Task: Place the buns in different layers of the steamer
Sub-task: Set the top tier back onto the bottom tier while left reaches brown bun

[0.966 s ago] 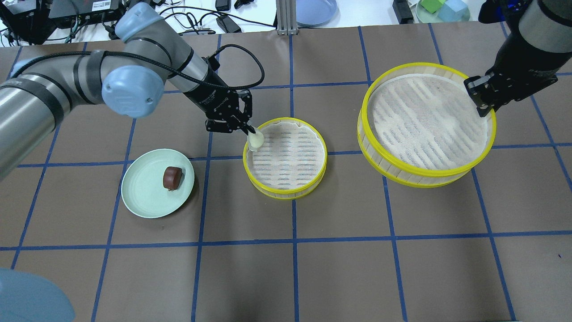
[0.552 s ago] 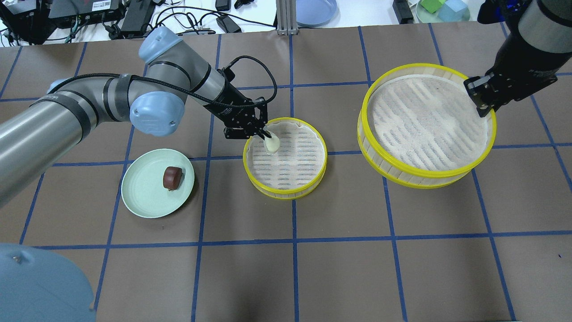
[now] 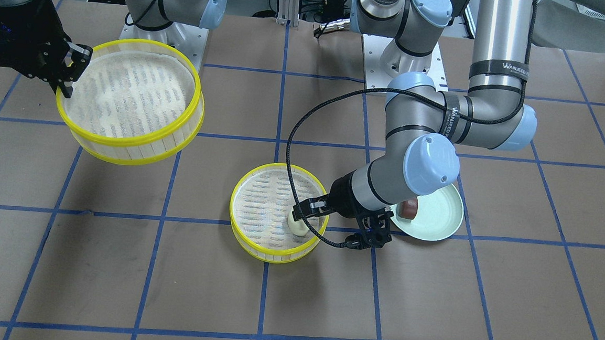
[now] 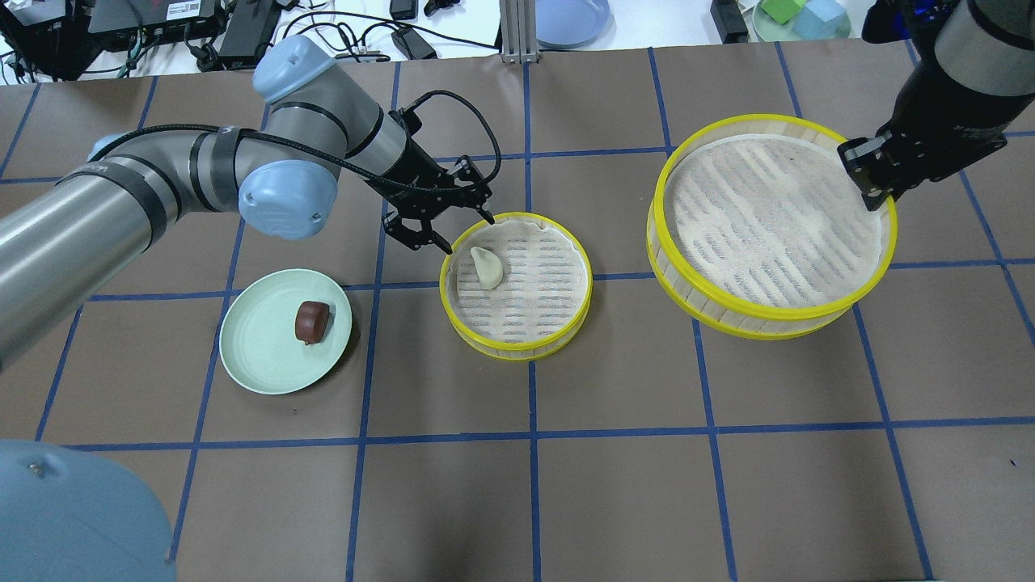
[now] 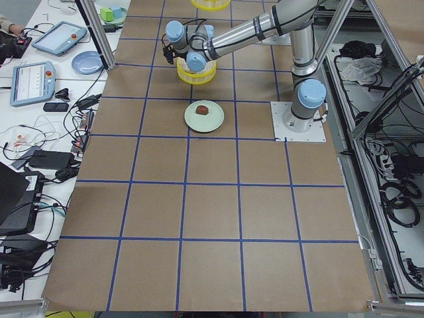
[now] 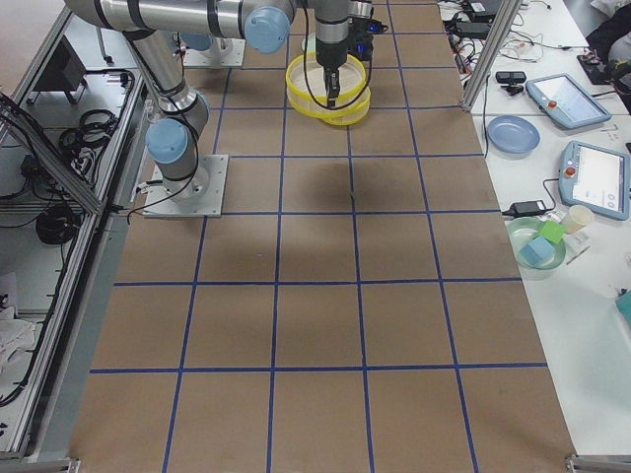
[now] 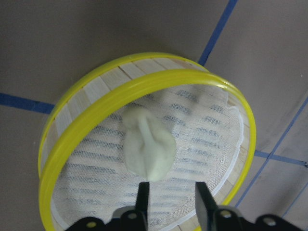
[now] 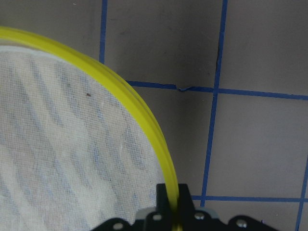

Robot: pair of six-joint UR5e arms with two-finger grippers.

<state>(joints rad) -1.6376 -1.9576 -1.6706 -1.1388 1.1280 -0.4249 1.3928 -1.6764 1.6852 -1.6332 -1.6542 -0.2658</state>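
Left gripper (image 4: 468, 234) apart beside cream-white rounded bun (image 4: 487, 267) in yellow-rimmed steamer tray (image 4: 517, 349); right gripper (image 4: 872, 194) clamps rim of second tray (image 4: 760, 312); thin edge hold may slip.

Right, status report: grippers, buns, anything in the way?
Left gripper open beside white bun in table tray. Right gripper shut on raised tray rim. Brown bun on plate. Nothing blocking.

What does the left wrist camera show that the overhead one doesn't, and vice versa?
Wrist only: the weave of the cloth, close up. Overhead only: the brown bun on the green plate, and a second tray held at its rim by the right pincer. Both: the white bun lying in the other tray, left pincer open.
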